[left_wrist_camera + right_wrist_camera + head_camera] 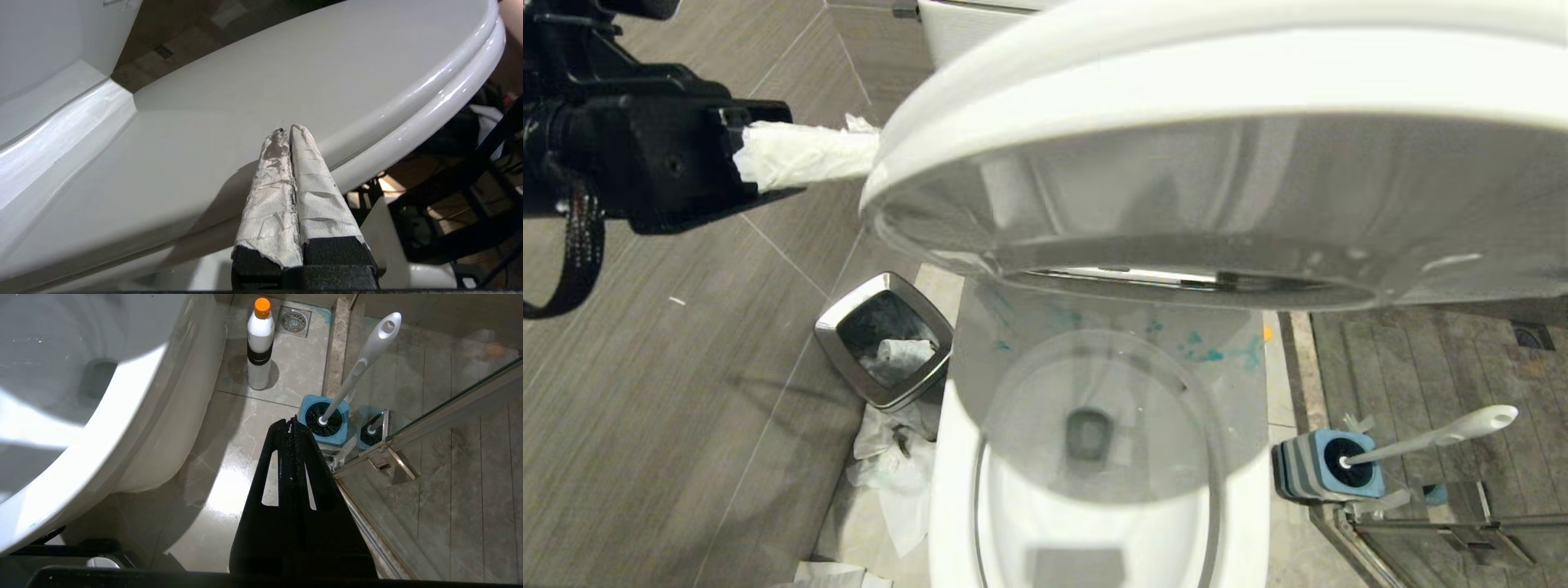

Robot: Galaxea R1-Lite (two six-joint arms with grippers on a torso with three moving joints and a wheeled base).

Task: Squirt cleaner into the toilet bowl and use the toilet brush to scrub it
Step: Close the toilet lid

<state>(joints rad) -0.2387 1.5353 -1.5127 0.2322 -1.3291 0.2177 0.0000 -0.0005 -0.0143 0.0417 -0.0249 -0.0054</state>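
The toilet bowl (pixel 952 498) lies below me, with blue-green streaks (pixel 1209 353) on its back wall. Its white seat and lid (pixel 1217 73) stand half raised over it. My left gripper (pixel 870 151), fingers wrapped in white paper, is shut and empty, its tips (pixel 289 130) against the lid (pixel 286 81) near the rim. The toilet brush (pixel 1437 437) leans in its blue-and-grey holder (pixel 1319 469) right of the bowl. My right gripper (pixel 288 420) hangs shut and empty above the floor, close to the holder (pixel 325 420). The cleaner (pixel 260 343), orange-capped, stands upright on the floor beyond.
A steel-rimmed trash bin (pixel 829 327) with paper in it stands left of the bowl, and crumpled tissue (pixel 890 474) lies on the floor beside it. A glass shower door with a metal frame (pixel 408 428) sits right next to the brush holder. A floor drain (pixel 294 320) lies behind the bottle.
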